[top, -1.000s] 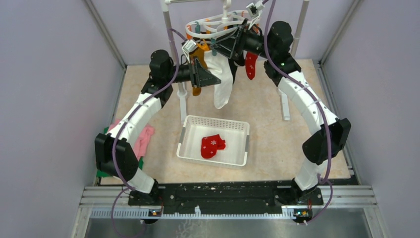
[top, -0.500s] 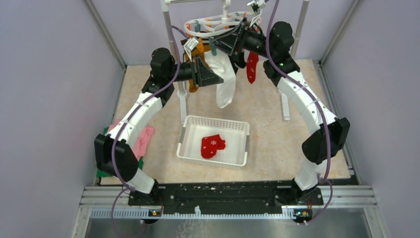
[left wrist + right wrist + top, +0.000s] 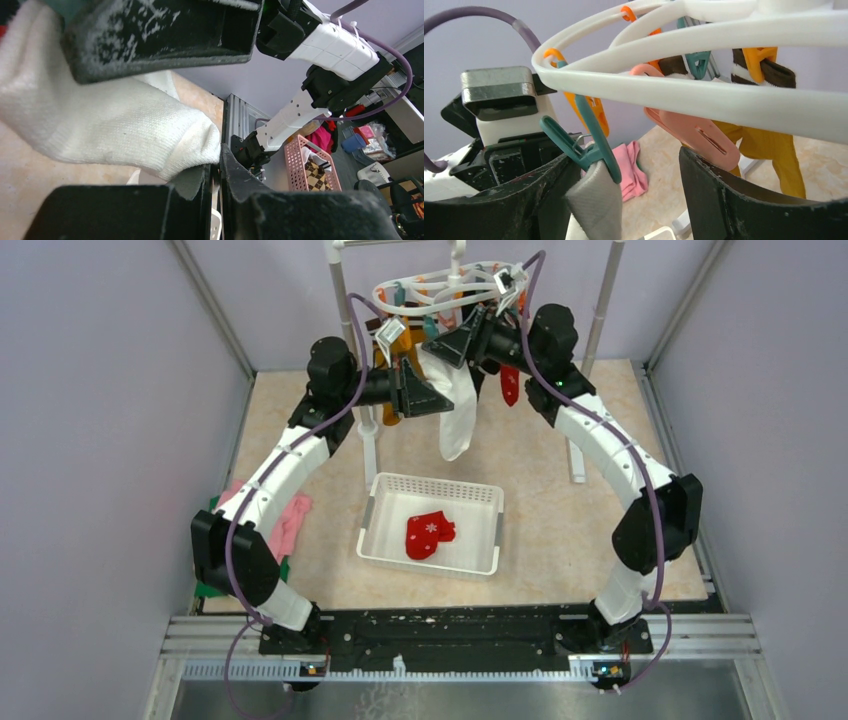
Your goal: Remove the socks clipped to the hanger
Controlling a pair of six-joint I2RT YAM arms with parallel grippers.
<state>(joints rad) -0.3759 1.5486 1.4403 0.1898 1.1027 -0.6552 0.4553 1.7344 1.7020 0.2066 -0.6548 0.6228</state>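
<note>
The white hanger (image 3: pixel 440 288) hangs from the rack at the back, its ring (image 3: pixel 674 95) crossing the right wrist view. A white sock (image 3: pixel 458 415) dangles from a teal clip (image 3: pixel 589 145). My right gripper (image 3: pixel 634 185) is open, and the clip and the sock's cuff (image 3: pixel 594 205) lie against its left finger. My left gripper (image 3: pixel 219 155) is shut on the white sock (image 3: pixel 100 125) lower down. A mustard sock (image 3: pixel 393 365), a red sock (image 3: pixel 510 385) and a dark striped sock (image 3: pixel 769 75) stay clipped. A red snowflake sock (image 3: pixel 430 533) lies in the basket.
The white mesh basket (image 3: pixel 480 495) sits on the table below the hanger. Pink and green folded cloth (image 3: pixel 290 525) lies at the left. The rack's white poles (image 3: pixel 368 445) stand beside both arms. An empty pink clip (image 3: pixel 694 132) hangs by my right gripper's right finger.
My right gripper stayed open and moved down to the teal clip. The hanger swung back more level. The left gripper rose slightly with the white sock.
</note>
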